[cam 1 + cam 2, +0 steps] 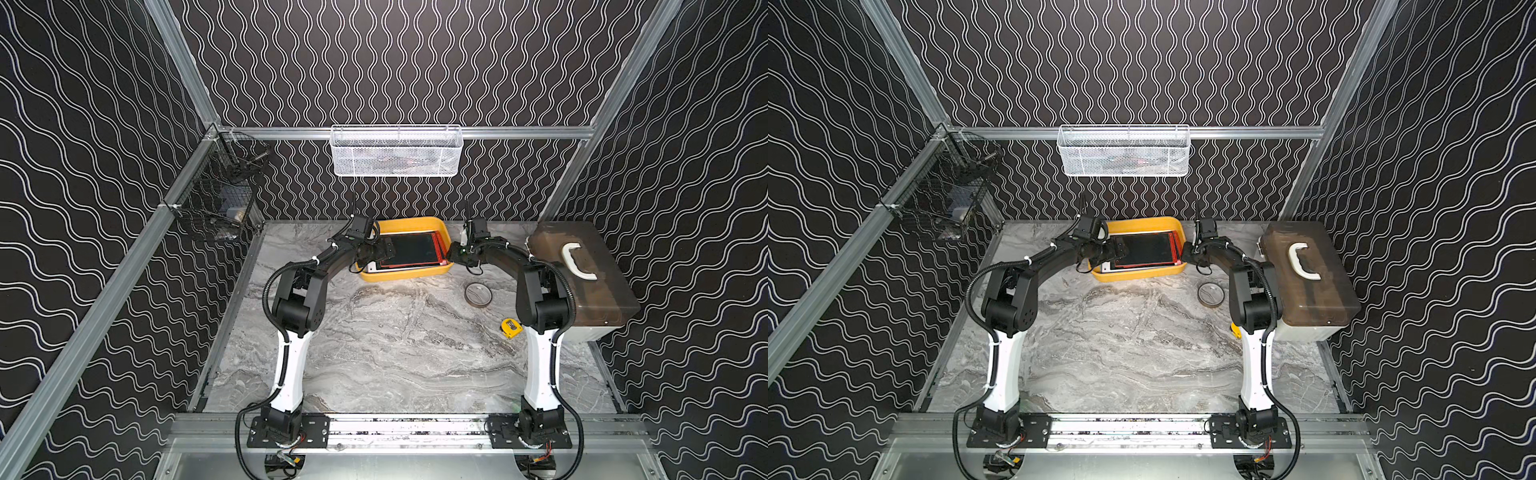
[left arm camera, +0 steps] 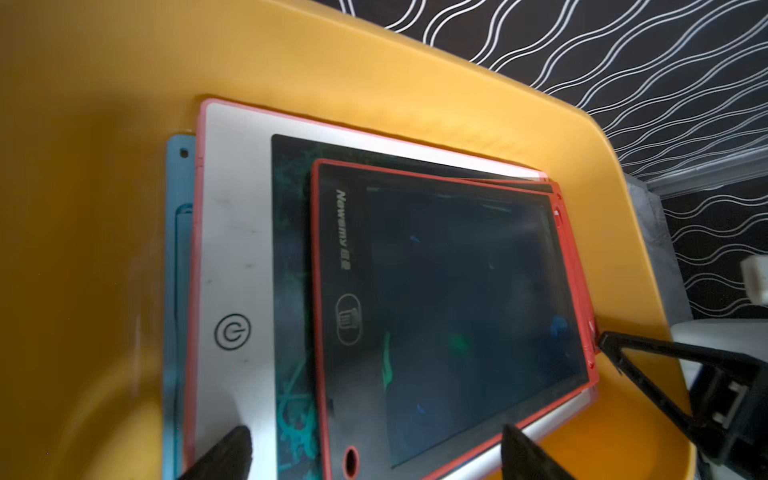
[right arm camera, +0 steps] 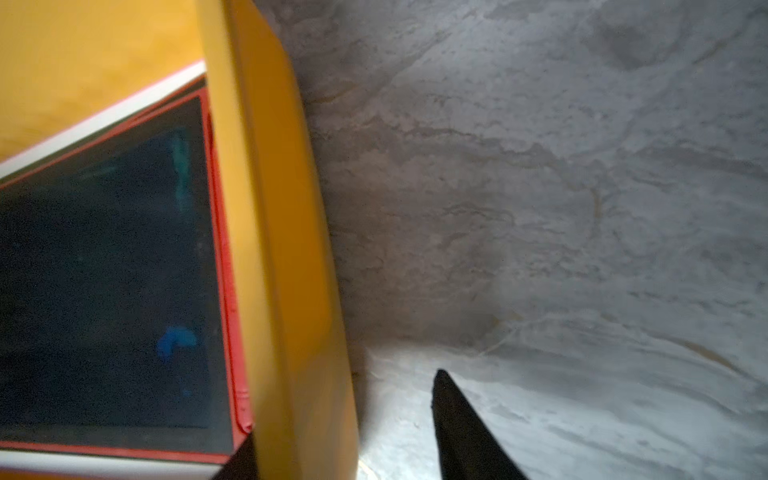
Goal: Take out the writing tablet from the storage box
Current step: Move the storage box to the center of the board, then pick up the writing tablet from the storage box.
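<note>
**Left gripper (image 2: pixel 374 453) open over the writing tablet (image 2: pixel 457 291); right gripper (image 3: pixel 345 407) astride the storage box (image 2: pixel 582 137) wall**

Closest to the left wrist camera, the left gripper's two black fingers (image 2: pixel 224 453) stand wide apart and hold nothing. One is over a white tablet (image 2: pixel 232 249) and the other over the red-framed writing tablet.

The right gripper has one finger just inside the yellow wall, beside the red frame. The other is outside, above the marble table (image 3: pixel 582 208), with a clear gap to the wall. Its jaws are partly open and clamp nothing. Whether the inner tip touches the frame cannot be told.

The writing tablet has a dark screen and lies flat on top of a stack inside the storage box. Under it are a second red-framed tablet slightly offset, the larger white tablet with a pink edge, and a blue tablet (image 2: pixel 176 249) at the bottom.

In both top views the storage box sits at the back of the table, between the two grippers. On the robot's right stands a brown-lidded case (image 1: pixel 590 270) with a white handle. A tape roll (image 1: pixel 478 294) and a yellow tape measure (image 1: pixel 511 327) lie near it. A white mesh basket (image 1: pixel 397 151) hangs on the back wall.
</note>
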Action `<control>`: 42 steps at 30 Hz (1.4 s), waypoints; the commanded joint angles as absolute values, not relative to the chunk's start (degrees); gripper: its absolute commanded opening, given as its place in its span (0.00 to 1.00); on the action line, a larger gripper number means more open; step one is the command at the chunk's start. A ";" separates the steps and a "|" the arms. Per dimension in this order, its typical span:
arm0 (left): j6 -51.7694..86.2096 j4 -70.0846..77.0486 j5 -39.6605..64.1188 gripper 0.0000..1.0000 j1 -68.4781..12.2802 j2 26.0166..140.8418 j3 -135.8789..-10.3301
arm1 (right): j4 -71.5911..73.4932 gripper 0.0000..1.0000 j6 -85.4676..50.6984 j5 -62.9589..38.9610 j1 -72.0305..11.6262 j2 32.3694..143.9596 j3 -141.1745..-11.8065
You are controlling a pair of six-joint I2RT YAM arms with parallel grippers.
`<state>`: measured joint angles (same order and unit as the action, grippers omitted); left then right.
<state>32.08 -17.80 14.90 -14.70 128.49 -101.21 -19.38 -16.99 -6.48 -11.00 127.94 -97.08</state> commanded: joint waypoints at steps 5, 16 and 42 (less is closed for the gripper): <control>32.55 -18.15 14.16 0.97 -14.27 129.16 -101.35 | -28.52 0.24 -18.59 -3.25 -13.02 124.92 -98.00; 33.63 -17.75 17.58 0.97 -13.95 129.94 -100.21 | -32.52 0.18 -18.75 -10.36 -16.91 120.05 -91.16; 42.23 -12.78 31.02 0.90 -14.64 121.21 -98.97 | -37.88 0.16 -16.88 -11.52 -20.04 124.70 -94.67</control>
<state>39.16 -16.36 25.19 -14.39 122.54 -99.31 -31.11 -18.96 -6.98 -19.44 123.50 -95.33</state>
